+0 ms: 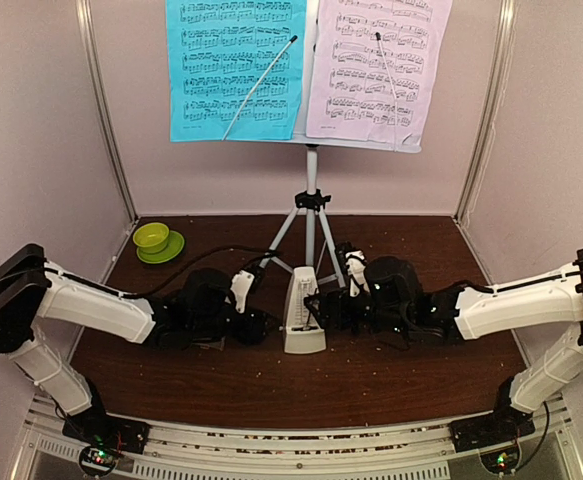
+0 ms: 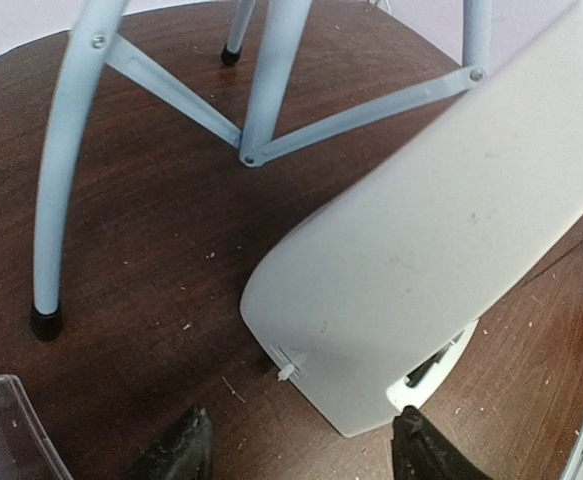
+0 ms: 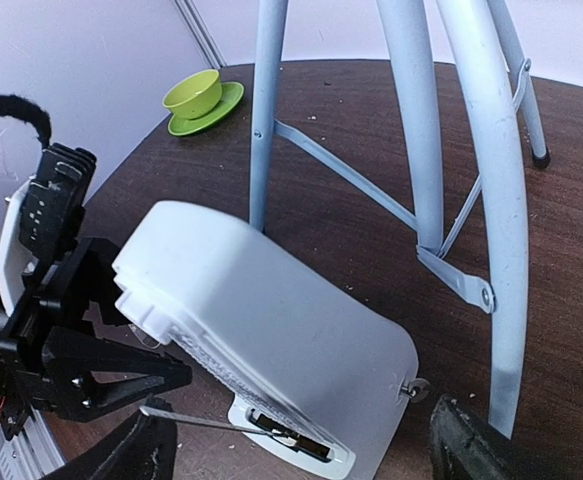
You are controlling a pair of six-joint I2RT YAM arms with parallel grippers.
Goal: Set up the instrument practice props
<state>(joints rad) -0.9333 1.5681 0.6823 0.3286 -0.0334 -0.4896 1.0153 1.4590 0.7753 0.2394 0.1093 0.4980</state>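
The cream pyramid metronome (image 1: 304,312) stands on the brown table in front of the silver tripod (image 1: 311,225). Its front face is bare, with the pendulum rod (image 3: 201,421) swung out to the side. I see its front cover lying on the table. My left gripper (image 1: 259,322) is open just left of the metronome's base (image 2: 371,330), with its fingertips (image 2: 176,450) apart near the lower corner. My right gripper (image 1: 331,305) is open, and its fingers (image 3: 466,445) straddle the metronome (image 3: 271,340) without clamping it. Cyan (image 1: 233,65) and lilac (image 1: 376,65) sheet-music pages rest on the white stand above.
A lime-green bowl on its saucer (image 1: 155,240) sits at the back left, and also shows in the right wrist view (image 3: 196,95). The tripod legs (image 2: 66,170) stand just behind the metronome. The metronome's clear plastic front cover lies at the left wrist view's lower left corner. Crumbs dot the table.
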